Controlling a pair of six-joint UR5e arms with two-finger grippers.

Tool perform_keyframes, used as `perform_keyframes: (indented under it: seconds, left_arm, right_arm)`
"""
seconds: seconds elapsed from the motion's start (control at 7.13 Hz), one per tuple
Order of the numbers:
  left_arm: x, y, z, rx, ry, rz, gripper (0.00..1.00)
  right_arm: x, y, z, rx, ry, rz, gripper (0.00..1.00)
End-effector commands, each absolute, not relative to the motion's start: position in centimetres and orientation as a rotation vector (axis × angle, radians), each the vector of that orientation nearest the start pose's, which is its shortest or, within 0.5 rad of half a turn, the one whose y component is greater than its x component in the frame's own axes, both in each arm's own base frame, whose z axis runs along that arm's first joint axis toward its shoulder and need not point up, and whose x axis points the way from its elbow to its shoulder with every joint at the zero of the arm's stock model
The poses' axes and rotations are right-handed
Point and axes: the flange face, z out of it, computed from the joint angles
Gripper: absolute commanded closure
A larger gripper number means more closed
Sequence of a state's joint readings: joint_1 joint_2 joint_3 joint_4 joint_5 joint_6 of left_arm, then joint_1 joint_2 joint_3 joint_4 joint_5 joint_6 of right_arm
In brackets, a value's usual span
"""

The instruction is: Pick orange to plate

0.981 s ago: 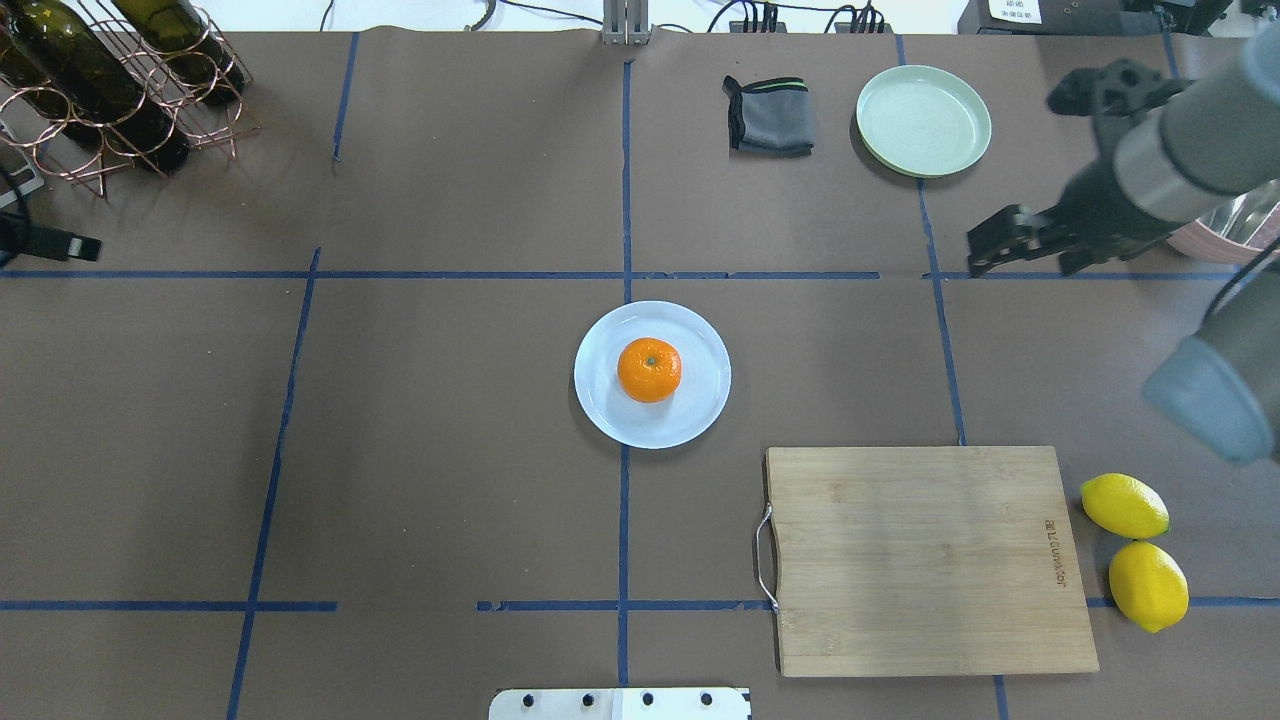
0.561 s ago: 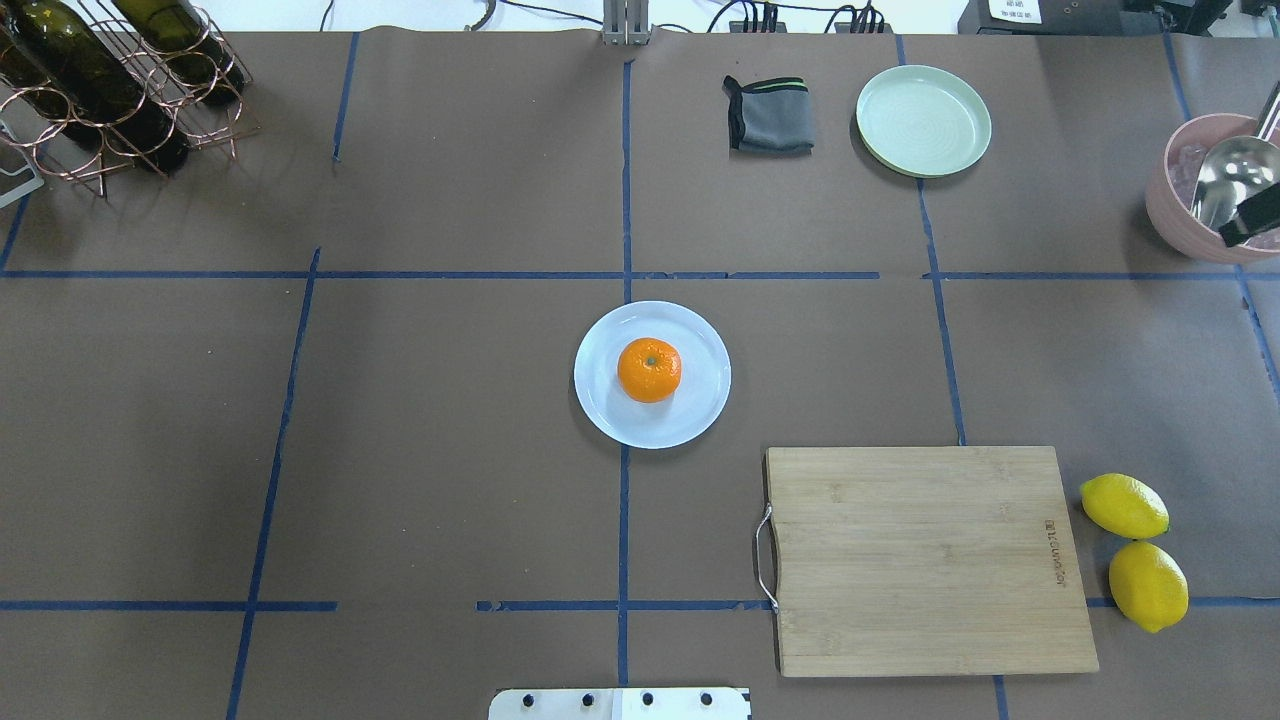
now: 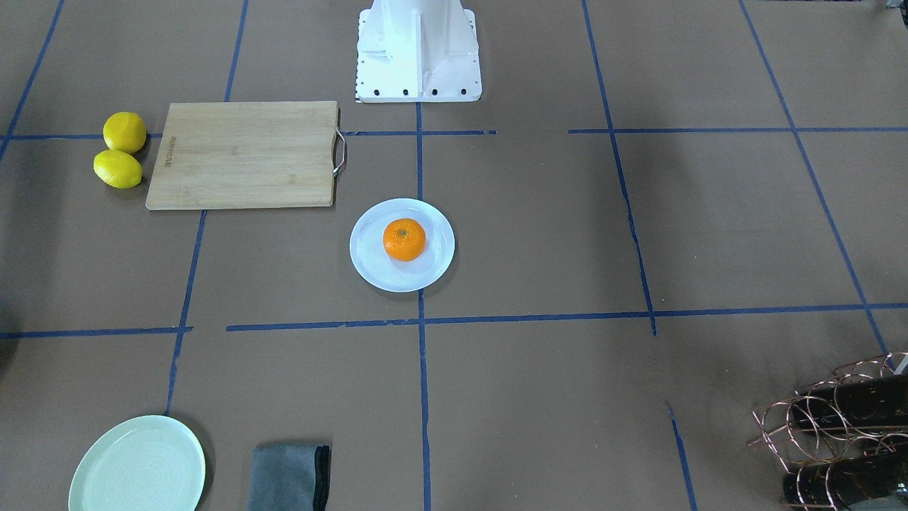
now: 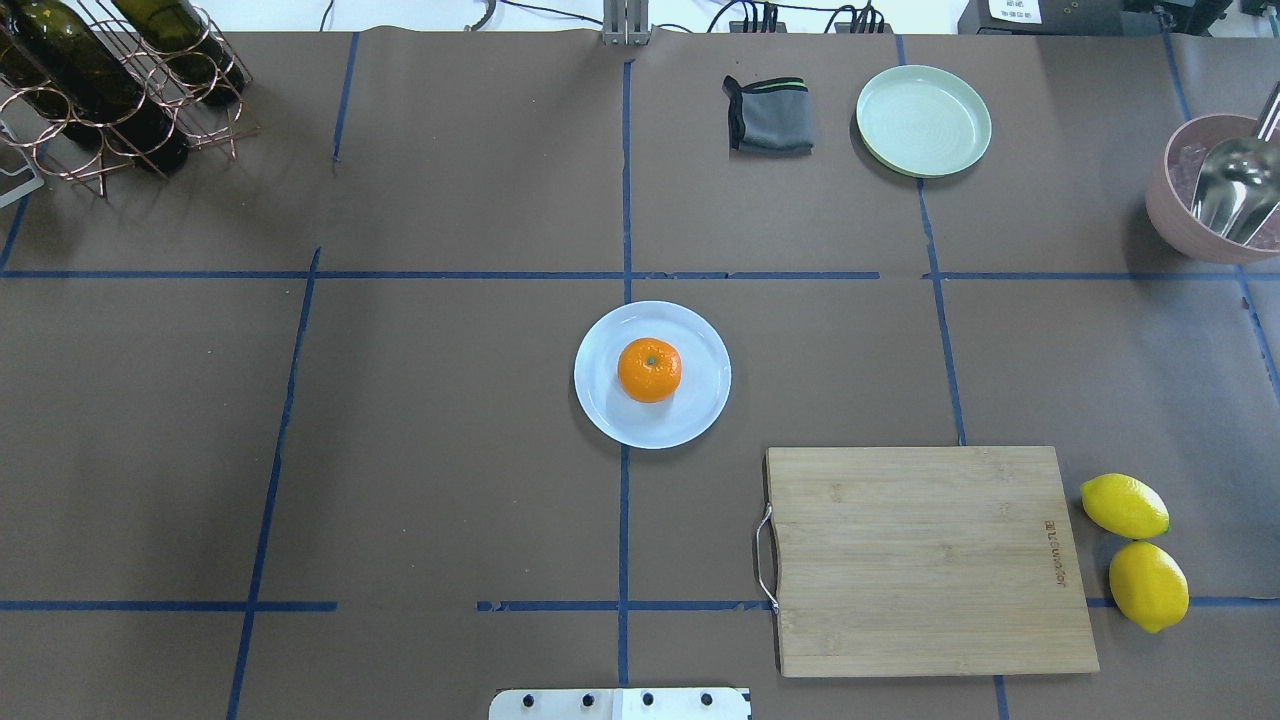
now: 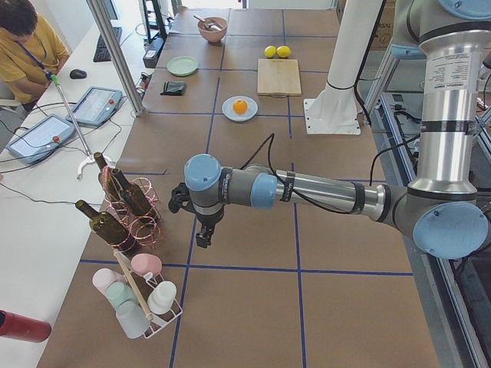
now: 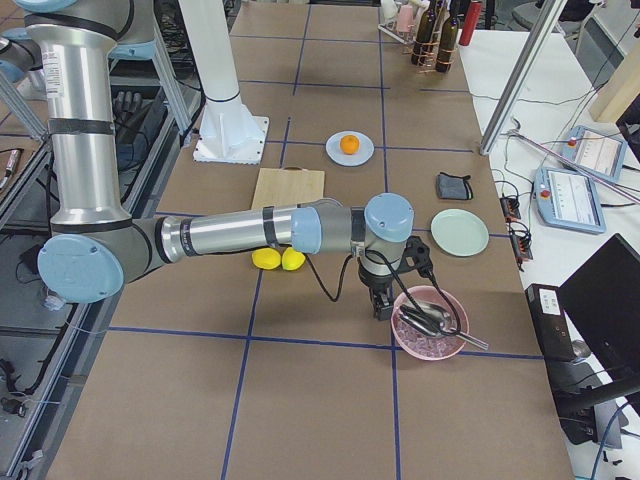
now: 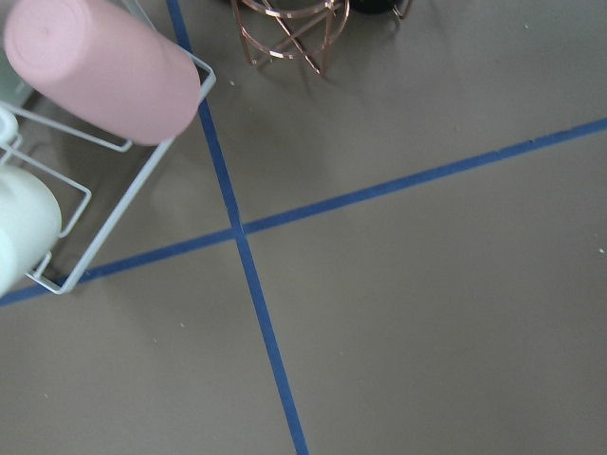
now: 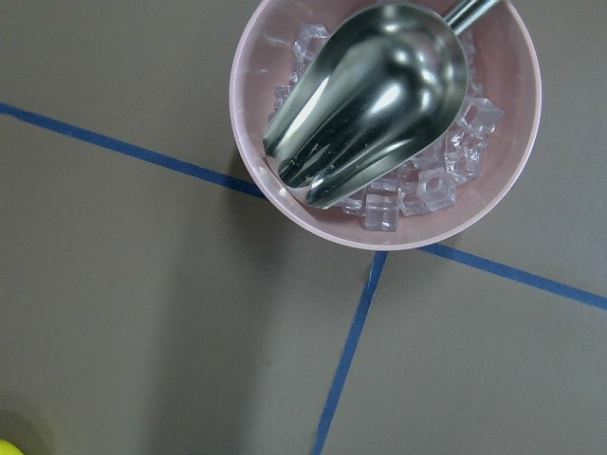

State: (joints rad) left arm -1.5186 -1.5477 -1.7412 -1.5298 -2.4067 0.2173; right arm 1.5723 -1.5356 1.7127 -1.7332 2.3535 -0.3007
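- Currently: orange (image 4: 649, 370) on plate (image 4: 700, 415), roughly mid-plate, stem dimple up, touching nothing else.
- Plate at table centre, over a blue tape line; same in front view, orange (image 3: 404, 239) on plate (image 3: 369, 264).
- L gripper (image 5: 201, 234): seen only in left side view, pointing down over table, near wine rack (image 5: 126, 203) w/ bottles and cup rack (image 5: 142, 303); well apart from plate. Jaws: can't tell if spread or closed.
- R gripper (image 6: 383, 305): seen only in right side view, pointing down, just beside pink bowl (image 6: 405, 340); well apart from plate. Jaws: can't tell either.
- R wrist cam: pink bowl w/ ice cubes (image 8: 432, 185) and metal scoop (image 8: 370, 100) lying on top.
- Elsewhere: cutting board (image 4: 925, 560) near plate, on robot's R side; two lemons (image 4: 1124, 505) just beside board's R edge, touching each other; green plate (image 4: 923, 120) and grey cloth (image 4: 770, 115) at far side of table.
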Motion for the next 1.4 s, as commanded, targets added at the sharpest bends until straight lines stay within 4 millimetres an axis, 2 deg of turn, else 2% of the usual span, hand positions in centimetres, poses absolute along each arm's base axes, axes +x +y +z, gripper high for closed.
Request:
perform_keyframes:
  seconds: [0.0,0.14,0.28,0.42,0.56,0.7,0.84,1.26]
  left_arm:
    - [-3.7,-48.6,58.7,0.203,0.816,0.41,0.0]
    - [-3.8,-48.6,58.7,0.198,0.812,0.399,0.0]
    - [-3.9,-48.0,60.0,0.172,0.819,0.383,0.0]
    - [-4.0,-47.8,59.7,0.174,0.814,0.374,0.0]
    - [-4.0,-46.9,60.6,0.17,0.819,0.37,0.0]
    - [-4.0,-47.0,61.1,0.159,0.816,0.369,0.0]
    - [-3.7,-48.2,59.9,0.166,0.814,0.38,0.0]
    - [-4.1,-46.8,60.5,0.082,0.817,0.34,0.0]
  right_arm:
    - [6.7,-50.1,59.4,0.112,-0.774,-0.288,0.0]
    - [6.7,-50.1,59.7,0.108,-0.778,-0.286,0.0]
    - [6.7,-50.0,60.0,0.101,-0.779,-0.283,0.0]
    - [6.7,-49.9,60.7,0.084,-0.78,-0.276,0.0]
    - [6.8,-49.2,62.0,0.067,-0.781,-0.27,0.0]
    - [6.7,-49.0,62.2,0.062,-0.782,-0.267,0.0]
    - [6.7,-48.9,62.5,0.049,-0.783,-0.247,0.0]
    - [6.6,-48.8,62.7,0.029,-0.783,-0.204,0.0]
